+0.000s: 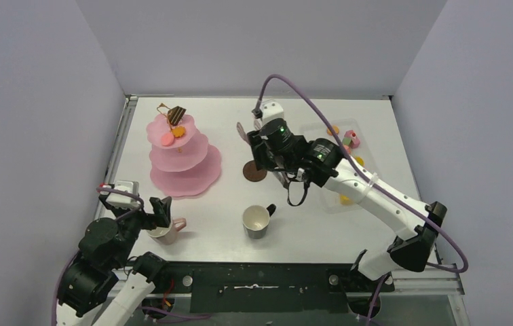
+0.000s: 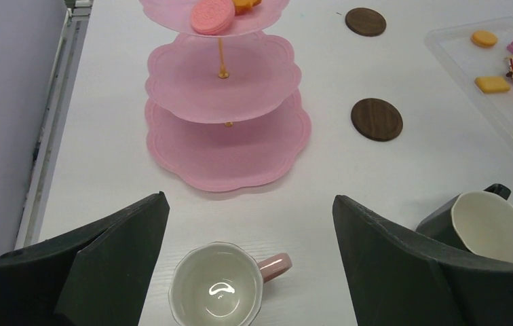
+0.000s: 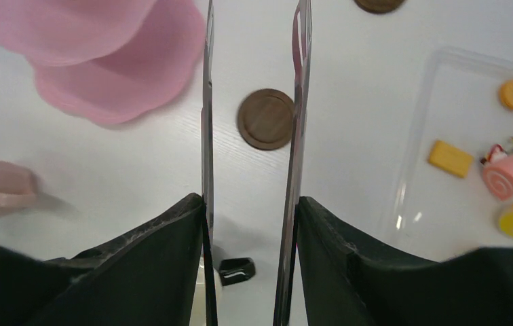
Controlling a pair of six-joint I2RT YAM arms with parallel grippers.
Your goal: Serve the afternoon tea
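To the right of the right fingers, half-closed on the tongs, the pastries lie in the tray; the left fingers gape empty over the pink mug.

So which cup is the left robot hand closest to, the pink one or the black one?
The pink mug: it sits between the left gripper's open fingers, while the black mug stands off to the right, beyond them.

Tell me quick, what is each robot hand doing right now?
Left gripper: open, holding nothing, near the pink mug.
Right gripper: closed on the long metal tongs.
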